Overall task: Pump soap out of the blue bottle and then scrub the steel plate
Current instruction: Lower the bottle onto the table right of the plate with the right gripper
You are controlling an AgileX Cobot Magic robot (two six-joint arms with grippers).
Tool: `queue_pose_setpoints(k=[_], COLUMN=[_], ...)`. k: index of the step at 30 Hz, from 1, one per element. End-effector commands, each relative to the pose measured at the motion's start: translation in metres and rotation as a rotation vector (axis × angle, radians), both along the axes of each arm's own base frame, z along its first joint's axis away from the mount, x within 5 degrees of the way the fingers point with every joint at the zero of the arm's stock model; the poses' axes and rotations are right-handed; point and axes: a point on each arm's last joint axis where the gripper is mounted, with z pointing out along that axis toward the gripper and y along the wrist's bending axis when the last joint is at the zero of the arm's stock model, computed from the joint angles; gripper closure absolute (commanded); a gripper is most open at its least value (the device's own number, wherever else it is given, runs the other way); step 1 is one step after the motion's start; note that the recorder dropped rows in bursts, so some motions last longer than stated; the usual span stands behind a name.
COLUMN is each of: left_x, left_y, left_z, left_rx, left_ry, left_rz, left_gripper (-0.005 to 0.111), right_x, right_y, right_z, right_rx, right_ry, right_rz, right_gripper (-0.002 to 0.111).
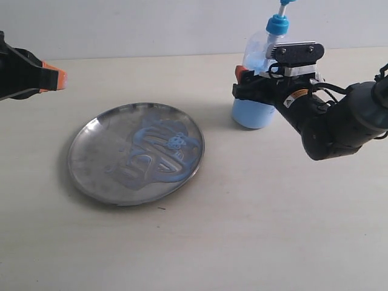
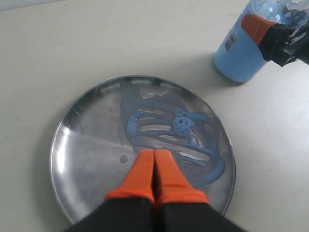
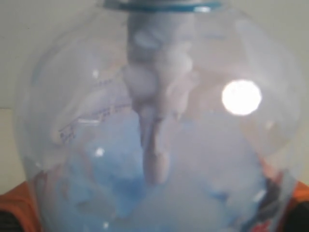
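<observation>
At the left edge of the surface, the left gripper hangs in the air and points toward the middle. Its black body runs out of the exterior view. Its orange fingers are pressed tip to tip with nothing between them. From its own camera the tips show over the steel plate, but they do not touch it.

The plate lies flat and face up, left of the middle of the surface and well clear of every edge. The soap covers its centre and right half in pale blue swirled streaks, with a small knot of bubbles.

The blue bottle stands upright near the far edge, right of the middle, well apart from the plate. Its long axis is vertical. Its pump head is on top, and the spout is cut off by the frame.

The right arm reaches in low from the right edge, its black forearm angled toward the far edge. The right gripper is held level at the bottle's middle. Its jaws are spread wide round the bottle, with the orange pads against either side, clasping it.
</observation>
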Motion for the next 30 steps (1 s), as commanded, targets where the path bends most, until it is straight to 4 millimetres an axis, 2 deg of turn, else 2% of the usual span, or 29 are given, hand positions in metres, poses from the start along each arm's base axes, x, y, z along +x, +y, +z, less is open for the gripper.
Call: queue_pose_setpoints(k=[1,4,13,18,25,30], left_x=[-0.0009,-0.0009,-0.0009,-0.0009,-0.0009,-0.0009], left_y=[0.0012,0.0012,0.0012,0.0012,0.0012,0.0013], left_z=[0.0023,0.0023,0.0023,0.0023,0.0023,0.0022], left_rx=[0.001,0.001,0.001,0.001,0.001,0.003], left_ry=[-0.015,-0.015,-0.015,-0.015,-0.015,-0.015], left_rz=[0.003,0.003,0.003,0.003,0.003,0.002], left_gripper=[0.107,0.107,0.107,0.107,0.107,0.107], right_x=[-0.0028,-0.0037,-0.0039,-0.0036,-0.0033,-0.0033], right_y=[0.0032,0.0080,0.0090,0.0091,0.0091,0.0091], right_z=[-0.0076,-0.0076,-0.0076,-0.0063,-0.0052,-0.0052], right_rx=[-0.081,-0.157,-0.162,-0.064,-0.064,-0.064], right_ry=[0.035,0.020,0.019,0.020,0.007,0.007], right_rz=[0.071,0.142,0.146,0.125,0.125,0.125], right_gripper=[0.033,0.033,0.033,0.033,0.033,0.024])
